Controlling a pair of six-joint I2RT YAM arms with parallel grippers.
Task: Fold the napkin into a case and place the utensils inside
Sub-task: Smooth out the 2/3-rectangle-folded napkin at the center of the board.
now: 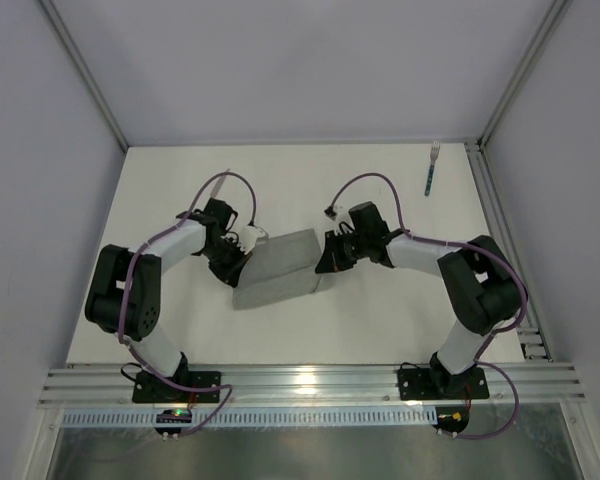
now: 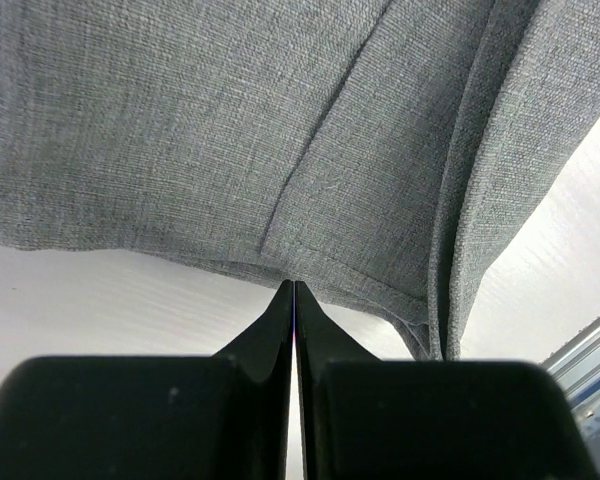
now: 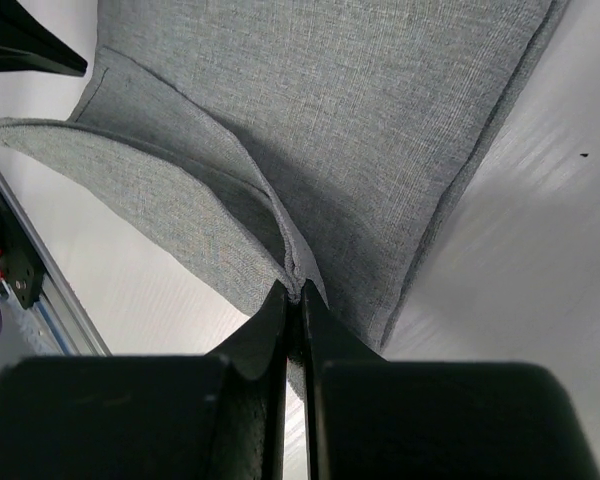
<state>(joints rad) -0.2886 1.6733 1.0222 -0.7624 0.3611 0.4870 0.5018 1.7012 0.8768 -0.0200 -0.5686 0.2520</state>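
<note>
The napkin (image 1: 278,268) lies folded into a thick grey rectangle near the middle of the tabletop (image 1: 380,325), between the two arms. The left gripper (image 2: 294,290) is fully closed with its tips touching the napkin's left edge, grip on the cloth unclear. The right gripper (image 3: 293,295) is closed, pinching a raised fold at the napkin's right edge; the fork (image 1: 431,172) sits in the far right corner, well apart.
</note>
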